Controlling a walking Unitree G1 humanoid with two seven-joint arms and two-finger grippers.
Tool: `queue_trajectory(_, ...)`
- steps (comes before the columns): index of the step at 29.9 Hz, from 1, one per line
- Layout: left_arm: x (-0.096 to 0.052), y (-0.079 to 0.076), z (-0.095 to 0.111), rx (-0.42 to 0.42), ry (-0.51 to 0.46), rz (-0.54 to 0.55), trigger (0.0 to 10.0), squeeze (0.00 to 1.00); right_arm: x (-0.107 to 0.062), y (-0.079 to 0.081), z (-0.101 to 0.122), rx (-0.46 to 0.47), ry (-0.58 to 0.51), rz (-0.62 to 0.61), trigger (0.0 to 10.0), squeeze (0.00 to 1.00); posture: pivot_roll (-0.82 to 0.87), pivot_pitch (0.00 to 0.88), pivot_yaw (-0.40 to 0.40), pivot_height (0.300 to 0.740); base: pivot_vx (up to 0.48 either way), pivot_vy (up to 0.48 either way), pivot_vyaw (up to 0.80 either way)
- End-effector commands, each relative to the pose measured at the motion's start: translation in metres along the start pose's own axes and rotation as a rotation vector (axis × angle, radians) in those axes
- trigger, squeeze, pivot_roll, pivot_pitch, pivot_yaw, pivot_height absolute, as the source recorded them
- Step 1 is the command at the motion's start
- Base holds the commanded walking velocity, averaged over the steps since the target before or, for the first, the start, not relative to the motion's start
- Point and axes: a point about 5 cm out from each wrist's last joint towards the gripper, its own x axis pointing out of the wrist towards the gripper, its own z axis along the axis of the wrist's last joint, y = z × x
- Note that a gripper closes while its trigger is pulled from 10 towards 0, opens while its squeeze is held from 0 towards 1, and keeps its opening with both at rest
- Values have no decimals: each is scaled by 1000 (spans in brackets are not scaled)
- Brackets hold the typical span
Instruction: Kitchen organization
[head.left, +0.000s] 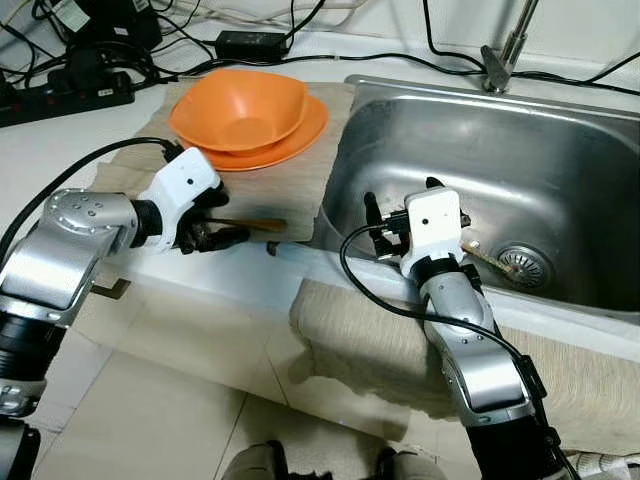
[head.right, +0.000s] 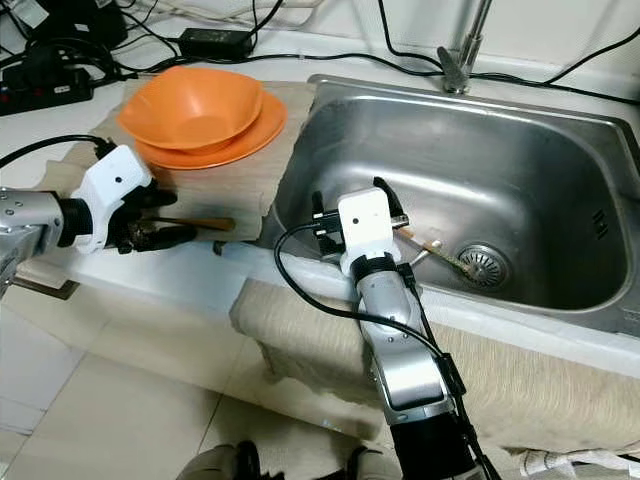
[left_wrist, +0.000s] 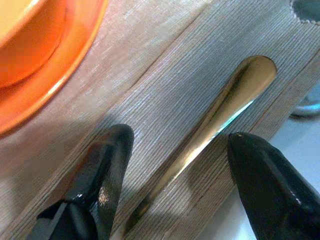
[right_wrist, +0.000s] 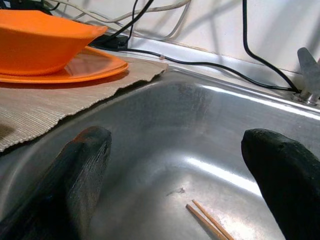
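Observation:
A golden spoon (left_wrist: 220, 120) lies on the beige mat (head.left: 290, 190) near the counter's front edge. My left gripper (left_wrist: 180, 137) is open and low over it, one black finger on each side of the handle. Behind the spoon, an orange bowl (head.left: 240, 105) sits on an orange plate (head.left: 305, 135). My right gripper (head.left: 402, 195) stands open above the steel sink (head.left: 520, 150), close to its left wall, with nothing between its fingers. A pair of wooden chopsticks (right_wrist: 207, 220) lies on the sink floor ahead of it, reaching toward the drain (head.left: 522, 262).
The faucet (head.left: 505, 50) rises behind the sink. Black cables, a power strip (head.left: 60, 95) and an adapter (head.left: 250, 42) crowd the back of the counter. A beige towel (head.left: 370, 350) hangs over the counter front below the sink.

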Motion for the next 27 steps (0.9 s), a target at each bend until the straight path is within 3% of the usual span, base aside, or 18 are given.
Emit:
queue_trajectory(1, -1, -5, -10, -23, 47, -35, 10000, 0, 0, 2, -6, -6, 31, 15, 10000, 0, 73, 138, 43, 740, 0, 0, 0)
queue_trajectory(4, -3, -8, -17, -46, 75, -69, 10000, 0, 1, 4, -6, -2, 31, 23, 10000, 0, 82, 133, 40, 740, 0, 0, 0)
queue_trajectory(5, -3, -11, -23, -64, 103, -100, 0, 0, 2, 5, -6, -1, 30, 28, 10000, 0, 85, 128, 39, 740, 0, 0, 0)
queue_trajectory(14, -5, -20, -34, -121, 156, -207, 0, 0, 5, 7, -6, 5, 32, 35, 10000, 0, 90, 114, 43, 740, 0, 0, 0)
queue_trajectory(27, -7, -28, -32, -69, 149, -269, 0, 0, 5, 7, -8, 12, 42, 30, 10000, 0, 92, 117, 47, 740, 0, 0, 0)
